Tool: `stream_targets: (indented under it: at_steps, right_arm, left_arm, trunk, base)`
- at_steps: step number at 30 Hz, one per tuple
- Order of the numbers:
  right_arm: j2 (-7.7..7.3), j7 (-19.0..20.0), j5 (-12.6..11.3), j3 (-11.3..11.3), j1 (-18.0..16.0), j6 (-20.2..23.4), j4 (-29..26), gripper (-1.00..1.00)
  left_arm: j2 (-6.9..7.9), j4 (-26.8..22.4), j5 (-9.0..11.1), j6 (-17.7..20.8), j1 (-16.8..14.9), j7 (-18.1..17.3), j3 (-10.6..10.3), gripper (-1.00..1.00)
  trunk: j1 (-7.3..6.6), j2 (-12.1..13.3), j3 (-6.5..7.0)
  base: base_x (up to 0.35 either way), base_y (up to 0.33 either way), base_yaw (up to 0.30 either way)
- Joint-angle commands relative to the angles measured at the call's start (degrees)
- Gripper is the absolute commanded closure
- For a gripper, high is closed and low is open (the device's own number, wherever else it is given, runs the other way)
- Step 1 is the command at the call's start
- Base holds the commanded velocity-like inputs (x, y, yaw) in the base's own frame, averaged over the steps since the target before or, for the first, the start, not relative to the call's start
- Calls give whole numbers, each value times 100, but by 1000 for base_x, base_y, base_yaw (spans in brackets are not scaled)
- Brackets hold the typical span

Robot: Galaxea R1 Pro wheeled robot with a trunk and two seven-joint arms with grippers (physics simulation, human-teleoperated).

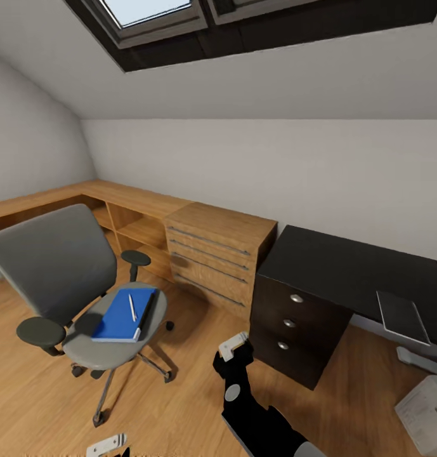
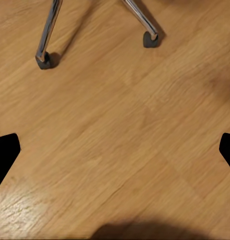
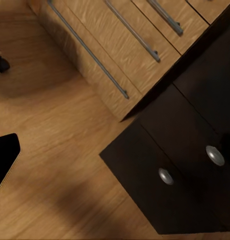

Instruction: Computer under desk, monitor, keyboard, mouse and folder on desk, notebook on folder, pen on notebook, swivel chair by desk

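The swivel chair (image 1: 53, 266) stands at the left on the wood floor, apart from the desk (image 1: 358, 266). On its seat lies the blue folder (image 1: 120, 317) with the white pen (image 1: 132, 307) on top. The notebook (image 1: 147, 312) shows as a dark strip along the folder's right side. The white computer (image 1: 427, 409) sits on the floor under the desk. The monitor, keyboard and mouse are out of view. My right gripper (image 1: 234, 348) (image 3: 115, 155) hangs open before the desk drawers (image 3: 167, 175). Low over the floor, my left gripper (image 1: 107, 444) (image 2: 115, 150) is open and empty near the chair's wheels (image 2: 44, 60).
A light wooden drawer cabinet (image 1: 218, 254) stands between chair and desk, joined to a low wooden shelf unit (image 1: 126, 219) along the wall. A flat grey slab (image 1: 402, 317) lies at the desk's front edge; I cannot tell what it is. Open floor (image 1: 199, 381) lies ahead.
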Motion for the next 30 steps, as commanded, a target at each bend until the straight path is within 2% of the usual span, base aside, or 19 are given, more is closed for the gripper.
stream_targets:
  at_steps: [1, 24, 30]
  right_arm:
    - [0, -35, 3, 22, -6, 43, -2, -100]
    - [0, -35, 3, 40, -6, 43, 5, -100]
    - [0, -36, 11, 348, -6, 51, -1, -100]
  left_arm:
    - [-4, -12, 38, 34, -2, 9, 8, -100]
    - [-5, -11, 38, 26, -1, 9, -1, -100]
    - [-6, -12, 38, 26, 1, 9, 2, -100]
  trunk:
    - [0, -3, -12]
    - [0, -3, -153]
    - [0, -3, -191]
  base:
    - [0, 0, 221]
    - [0, 0, 217]
    - [0, 0, 209]
